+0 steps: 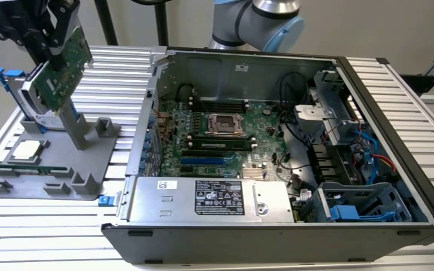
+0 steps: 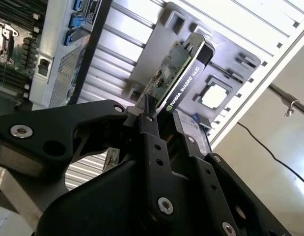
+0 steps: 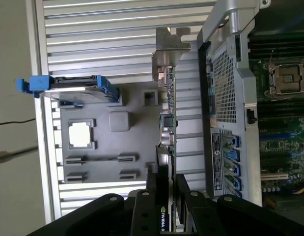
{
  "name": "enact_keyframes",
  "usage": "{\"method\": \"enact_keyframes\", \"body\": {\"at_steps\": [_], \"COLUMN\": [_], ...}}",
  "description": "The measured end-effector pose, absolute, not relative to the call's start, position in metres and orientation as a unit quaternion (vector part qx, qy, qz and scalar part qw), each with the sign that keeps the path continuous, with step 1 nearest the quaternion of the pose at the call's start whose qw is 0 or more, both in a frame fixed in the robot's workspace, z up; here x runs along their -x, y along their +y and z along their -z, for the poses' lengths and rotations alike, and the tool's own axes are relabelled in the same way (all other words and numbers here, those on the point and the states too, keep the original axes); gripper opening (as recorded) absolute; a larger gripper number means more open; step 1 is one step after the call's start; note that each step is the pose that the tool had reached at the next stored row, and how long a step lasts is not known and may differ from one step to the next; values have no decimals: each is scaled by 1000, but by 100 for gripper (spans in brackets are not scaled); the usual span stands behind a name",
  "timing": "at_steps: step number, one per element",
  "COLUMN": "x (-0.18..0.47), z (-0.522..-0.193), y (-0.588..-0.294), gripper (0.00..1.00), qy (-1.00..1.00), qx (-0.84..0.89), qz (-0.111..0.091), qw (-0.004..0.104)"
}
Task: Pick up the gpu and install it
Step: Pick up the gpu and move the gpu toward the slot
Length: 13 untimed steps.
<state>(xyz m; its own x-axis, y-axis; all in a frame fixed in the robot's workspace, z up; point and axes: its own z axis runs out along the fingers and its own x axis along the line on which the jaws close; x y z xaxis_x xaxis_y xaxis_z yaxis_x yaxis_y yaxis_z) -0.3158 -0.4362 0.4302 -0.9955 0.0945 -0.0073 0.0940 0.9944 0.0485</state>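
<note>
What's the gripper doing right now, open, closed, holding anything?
Gripper: closed on the gpu, holding it over the gray tray.

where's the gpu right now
The gpu is at the exterior view's left, clamped in the gripper above the grey tray, beside the hard drive, outside the case.

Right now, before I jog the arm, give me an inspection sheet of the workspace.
Surface: slatted metal table, carrying a grey holder tray and an open computer case.
Job's things: gpu held tilted over the tray, not yet installed; motherboard exposed in the case.
Clutter: hard drive with blue rails standing in the tray; processor chip lying in it.
Grippers: tool shut on the gpu's edge.
Cables: black, red and blue leads inside the case; black cable beside the table.
Surroundings: robot arm behind the case.
</note>
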Motion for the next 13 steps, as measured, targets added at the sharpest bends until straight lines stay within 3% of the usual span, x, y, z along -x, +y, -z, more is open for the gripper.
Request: {"method": "enact_keyframes", "body": {"at_steps": [13], "x": [306], "z": [-430], "y": [-436], "gripper": [0], "qy": [999], "qx": [-47], "qz": [-24], "qw": [5]}}
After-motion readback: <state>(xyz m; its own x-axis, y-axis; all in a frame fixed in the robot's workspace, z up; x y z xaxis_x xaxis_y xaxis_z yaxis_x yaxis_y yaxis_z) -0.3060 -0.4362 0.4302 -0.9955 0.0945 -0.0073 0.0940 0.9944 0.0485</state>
